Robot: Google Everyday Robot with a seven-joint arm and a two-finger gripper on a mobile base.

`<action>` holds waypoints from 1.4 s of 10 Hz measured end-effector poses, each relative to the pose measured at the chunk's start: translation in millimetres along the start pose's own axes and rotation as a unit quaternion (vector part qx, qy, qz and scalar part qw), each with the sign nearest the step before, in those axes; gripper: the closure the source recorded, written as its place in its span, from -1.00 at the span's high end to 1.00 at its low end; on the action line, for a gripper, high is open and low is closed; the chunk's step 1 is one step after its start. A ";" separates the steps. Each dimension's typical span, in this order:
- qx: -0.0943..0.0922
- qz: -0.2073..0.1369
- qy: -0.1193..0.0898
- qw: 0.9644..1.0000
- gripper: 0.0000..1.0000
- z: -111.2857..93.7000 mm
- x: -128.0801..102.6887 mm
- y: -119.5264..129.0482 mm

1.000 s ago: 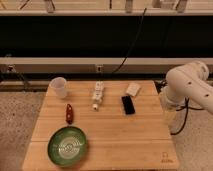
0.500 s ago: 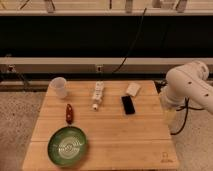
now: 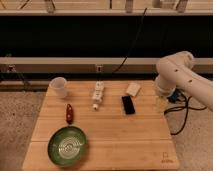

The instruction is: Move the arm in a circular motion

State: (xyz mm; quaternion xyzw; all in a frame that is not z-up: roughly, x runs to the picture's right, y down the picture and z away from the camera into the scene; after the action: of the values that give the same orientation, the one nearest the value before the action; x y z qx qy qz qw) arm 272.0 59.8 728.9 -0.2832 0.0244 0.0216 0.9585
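Gripper, the pale tip, hangs at the right edge of the wooden table; spread or pressed together, I cannot tell. The arm rises straight above it to a rounded elbow, then slopes away to its right; the phone lies nearest, to its left.

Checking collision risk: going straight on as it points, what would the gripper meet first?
The gripper on the arm points down at the table near its right edge; likely that first, though depth is unclear.
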 end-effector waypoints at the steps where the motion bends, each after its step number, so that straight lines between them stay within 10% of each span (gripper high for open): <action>1: -0.001 -0.002 0.002 1.000 0.60 0.2 -1.0 -3.6; 6: 0.005 -0.041 0.010 0.999 0.60 6.0 -49.6 -58.4; 14: 0.010 -0.134 0.022 0.991 0.60 -0.5 -164.3 -50.1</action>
State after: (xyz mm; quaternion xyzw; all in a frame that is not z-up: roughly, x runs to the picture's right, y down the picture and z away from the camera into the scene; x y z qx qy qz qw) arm 110.8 12.9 765.3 -0.2748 0.0071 -0.1135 0.9547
